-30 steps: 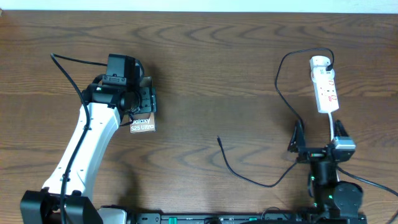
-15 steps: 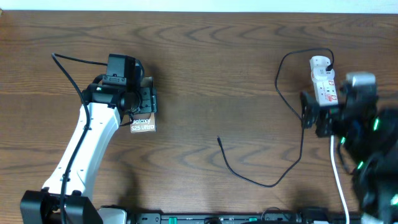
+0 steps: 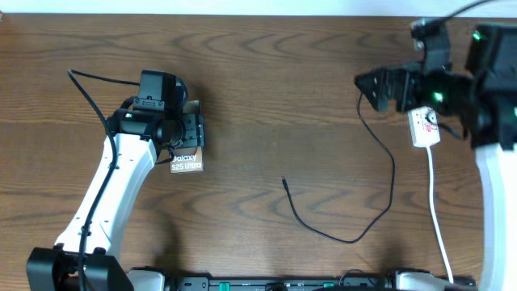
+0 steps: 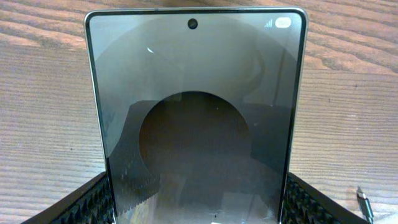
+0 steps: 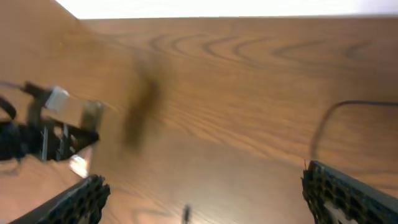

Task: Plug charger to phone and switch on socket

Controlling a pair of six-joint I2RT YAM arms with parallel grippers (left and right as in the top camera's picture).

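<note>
**A:** What do the left fingers (image 4: 87, 204) have?

**B:** They are pinching the phone (image 4: 196, 124) by its long edges, one pad on each side, glass face up; most of it juts out beyond the fingertips; it is lifted clear of the surface (image 3: 266, 73).

**A:** And the charger?

**B:** Its plug tip (image 3: 283, 180) lies loose on the surface, off to one side of the left fingers and well apart from the phone; from there the charger (image 3: 393, 182) loops away toward the right fingers (image 5: 348, 190); those are spread wide with nothing between them, and their view is blurred.

**A:** So how should this step go?

**B:** I judge the step to be fetching the plug; the right fingers ought to come down on the cable just behind the tip and close across it, so only a short, straight stub sticks out past the fingertips; if they grip further back, the thin cable will likely flop at the port; the left fingers should hold firm so the push does not shove the phone.

**A:** The socket?

**B:** The socket (image 3: 423, 128) is farthest off, just behind the right fingers and partly hidden beneath the right arm (image 3: 485, 97); its white cord (image 3: 434, 210) trails back toward the base; the switch can wait, I think.
</note>
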